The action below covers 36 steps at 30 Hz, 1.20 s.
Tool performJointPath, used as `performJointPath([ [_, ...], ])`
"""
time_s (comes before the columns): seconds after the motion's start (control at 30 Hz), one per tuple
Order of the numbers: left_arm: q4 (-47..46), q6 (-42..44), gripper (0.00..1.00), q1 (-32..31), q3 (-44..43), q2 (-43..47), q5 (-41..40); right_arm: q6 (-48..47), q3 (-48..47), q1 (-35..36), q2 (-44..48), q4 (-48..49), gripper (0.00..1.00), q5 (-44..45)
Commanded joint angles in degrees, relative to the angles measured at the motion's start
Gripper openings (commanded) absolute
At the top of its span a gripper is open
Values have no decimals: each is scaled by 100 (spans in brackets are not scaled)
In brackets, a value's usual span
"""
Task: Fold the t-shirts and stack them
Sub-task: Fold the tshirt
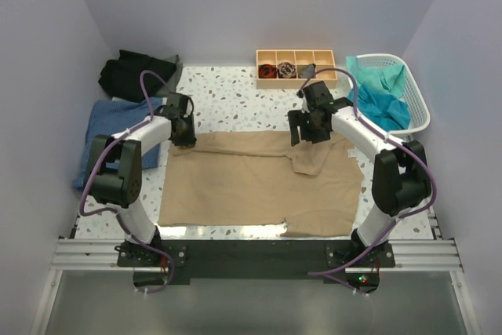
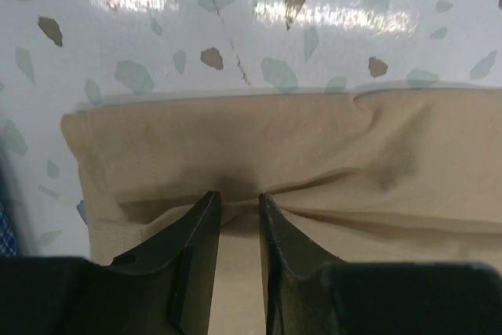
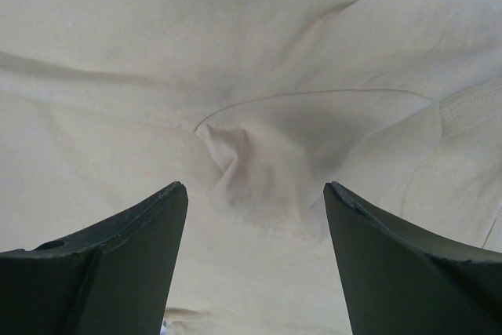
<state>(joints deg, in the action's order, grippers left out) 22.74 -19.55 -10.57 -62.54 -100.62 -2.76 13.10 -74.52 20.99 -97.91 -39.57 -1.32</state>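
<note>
a: speckled table [image 1: 235, 100]; the tan t-shirt [image 1: 251, 186] lay spread from near edge to middle. how would it handle?
b: soft, light and limp, judging by its creases. left gripper [image 2: 239, 200] was closing on its far-left edge; right gripper [image 3: 252, 186] hung spread above a rumpled fold, the likely second hold.

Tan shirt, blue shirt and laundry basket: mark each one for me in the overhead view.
tan shirt [image 1: 251, 194], top view, flat middle of its body.
blue shirt [image 1: 100, 121], top view, its far half.
laundry basket [image 1: 418, 103], top view, right-hand rim.
</note>
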Motion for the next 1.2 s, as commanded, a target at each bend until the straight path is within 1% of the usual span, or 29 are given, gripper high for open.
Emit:
performJointPath([
  [0.0,-156,-163,30,-94,225,174,4,-88,16,-8,79,125,75,-184],
  [0.1,-77,-180,28,-156,321,253,-22,-115,43,-8,70,143,75,-202],
  [0.33,72,-321,25,-358,629,762,-22,-177,113,1,-9,125,75,-298],
  [0.5,336,-496,23,-499,857,1026,-128,-203,140,-7,-149,231,75,-430],
  [0.7,371,-743,22,-525,1429,1729,-40,-299,-97,1,-378,29,75,-413],
  [0.77,389,-761,22,-525,1499,1966,-110,-308,-98,-8,-291,-15,75,-334],
  [0.83,363,-752,22,-525,1369,2090,-321,-291,-54,-8,-203,-7,75,-290],
  [0.9,328,-708,23,-534,1167,2055,-557,-291,-54,-7,-141,11,76,-228],
  [0.97,127,-647,28,-525,885,1950,-646,-300,-71,1,-141,2,76,-219],
  [1.07,-15,-568,29,-525,490,1468,-725,-317,-98,1,-185,-24,76,-228],
  [1.1,-42,-541,29,-525,410,1153,-699,-326,-98,-7,-185,-33,76,-228],
  [1.17,-103,-524,26,-517,295,887,-673,-335,-71,1,-159,-59,76,-202],
])
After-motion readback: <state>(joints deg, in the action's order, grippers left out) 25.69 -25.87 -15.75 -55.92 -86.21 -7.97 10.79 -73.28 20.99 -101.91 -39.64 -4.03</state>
